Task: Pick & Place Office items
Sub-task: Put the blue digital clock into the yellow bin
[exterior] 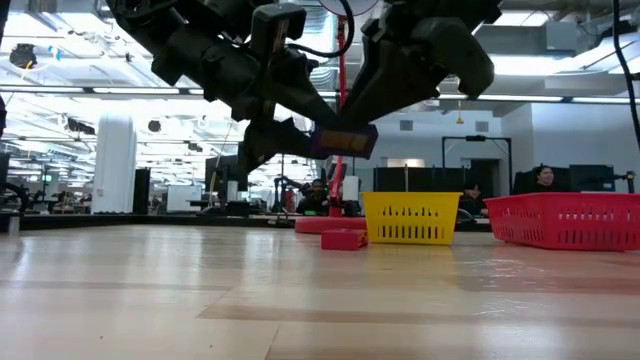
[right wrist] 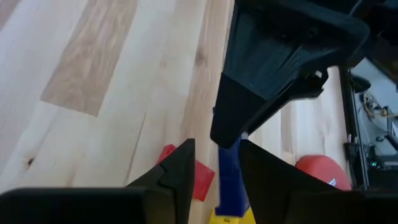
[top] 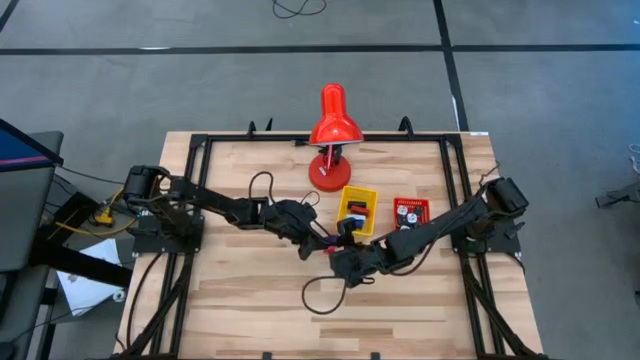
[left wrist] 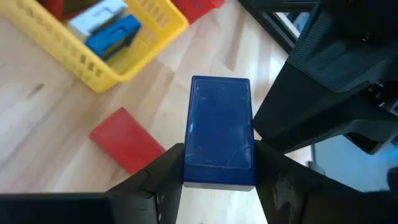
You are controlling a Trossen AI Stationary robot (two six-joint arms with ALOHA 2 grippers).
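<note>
Mid-frame, left gripper (left wrist: 217,171) clamps a blue block (left wrist: 220,130), right gripper (right wrist: 216,165) pinching it too; red block (left wrist: 126,139), yellow tray (left wrist: 93,65) alongside.

This is looking like a large open robotics lab or industrial workspace: a wooden worktable (top: 250,300) is sitting inside a black metal frame (top: 190,150) on a grey floor marked with dark lines. Across the table, ceiling light strips (exterior: 560,65) are glowing over a wide hall where people (exterior: 543,178) are sitting at far workstations.
</note>
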